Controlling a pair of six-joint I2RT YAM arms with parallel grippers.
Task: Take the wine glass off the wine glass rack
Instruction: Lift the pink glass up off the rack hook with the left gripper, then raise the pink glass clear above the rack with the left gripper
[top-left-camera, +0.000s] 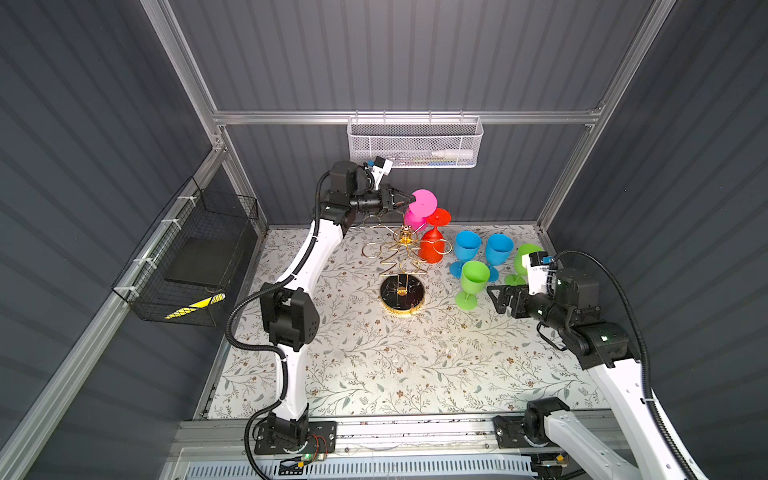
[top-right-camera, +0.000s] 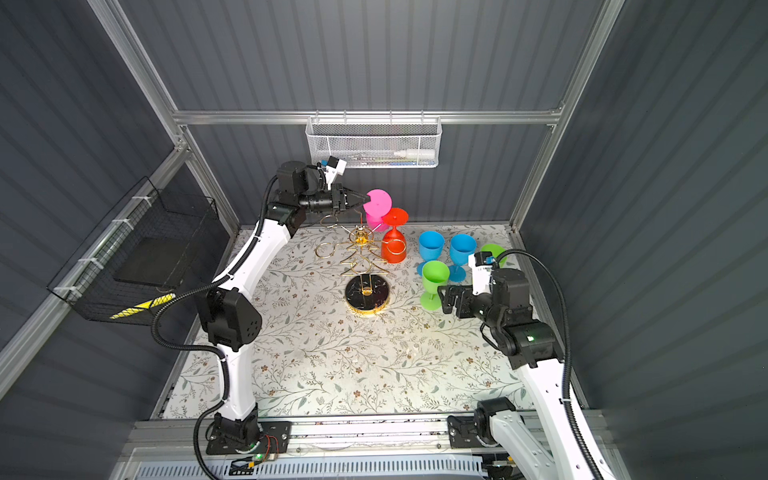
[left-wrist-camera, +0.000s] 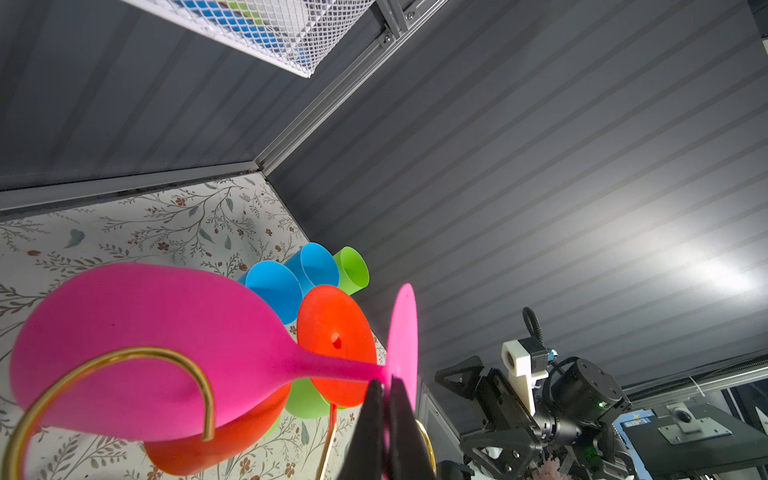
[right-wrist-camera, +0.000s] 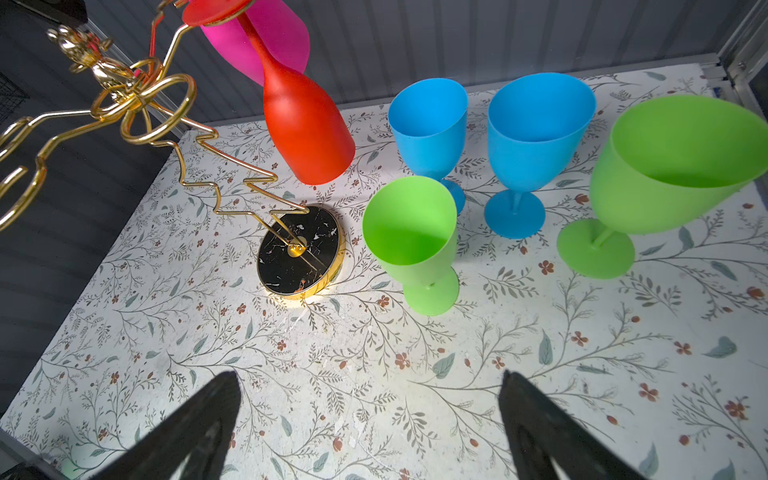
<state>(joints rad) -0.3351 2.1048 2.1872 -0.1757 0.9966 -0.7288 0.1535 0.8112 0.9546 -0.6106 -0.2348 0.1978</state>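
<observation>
The left gripper (top-left-camera: 404, 200) is pinched shut on the foot of the pink wine glass (top-left-camera: 423, 203), which is tilted at the top of the rack (top-left-camera: 402, 293) near the table's (top-left-camera: 374, 365) far edge. Lift-off looks under way: next, draw the stem clear of its wire ring without knocking the red glass (top-left-camera: 432, 245). The right gripper (right-wrist-camera: 370, 382) hangs wide open, empty.

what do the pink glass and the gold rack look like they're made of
Pink wine glass: probably plastic, matte; opaque even colour, no see-through or sharp glints.
Wine glass rack: likely polished gold-toned metal wire, bright mirror-like highlights; its round base looks like glossy black marble or imitation, pale veins, gold rim.
</observation>
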